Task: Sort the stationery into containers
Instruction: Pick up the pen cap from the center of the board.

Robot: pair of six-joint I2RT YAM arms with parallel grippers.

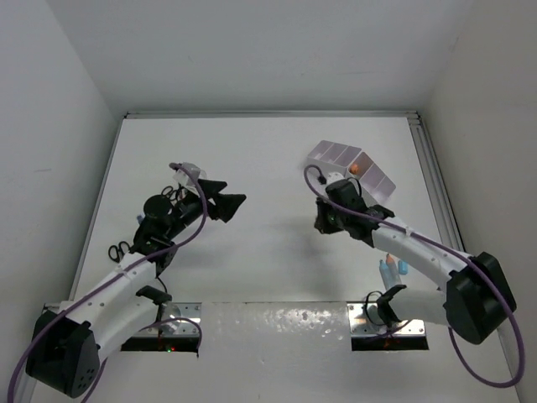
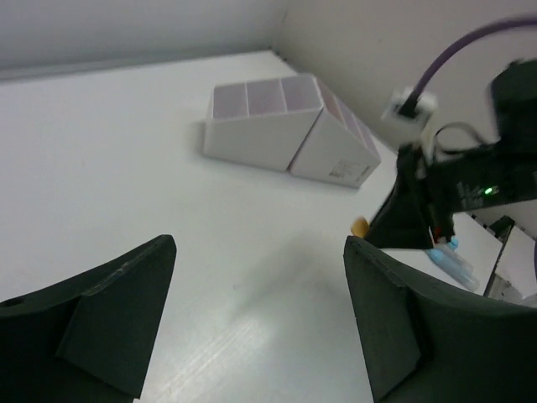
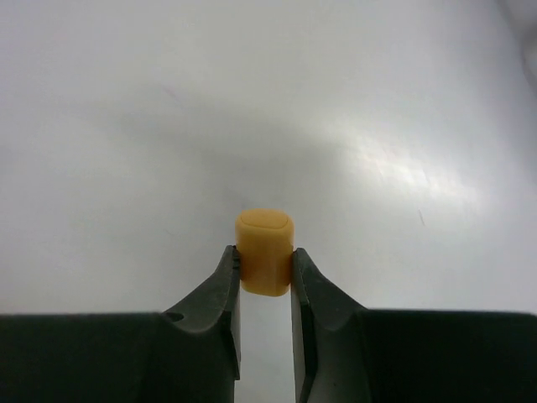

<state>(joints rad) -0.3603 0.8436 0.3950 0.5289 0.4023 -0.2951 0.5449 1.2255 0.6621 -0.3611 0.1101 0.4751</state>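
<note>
White table (image 1: pixel 252 260), organiser (image 1: pixel 331 154) at far right, lilac-lined compartments facing up. Left gripper (image 2: pixel 258 256) mid-table, jaws wide apart, nothing btwn them. Right gripper (image 3: pixel 265 267) just in front of the organiser, clamped on a small yellow-orange eraser (image 3: pixel 265 243), held over bare table, not in any compartment. Blue-capped bottles (image 1: pixel 392 269) lie near the right arm's base.

We find the organiser (image 1: pixel 351 168) at two o'clock on the table (image 1: pixel 252 151), an eraser (image 3: pixel 265 250) near its seven o'clock, bottles (image 1: pixel 392 269) at four, scissors (image 1: pixel 118 249) at nine.
</note>
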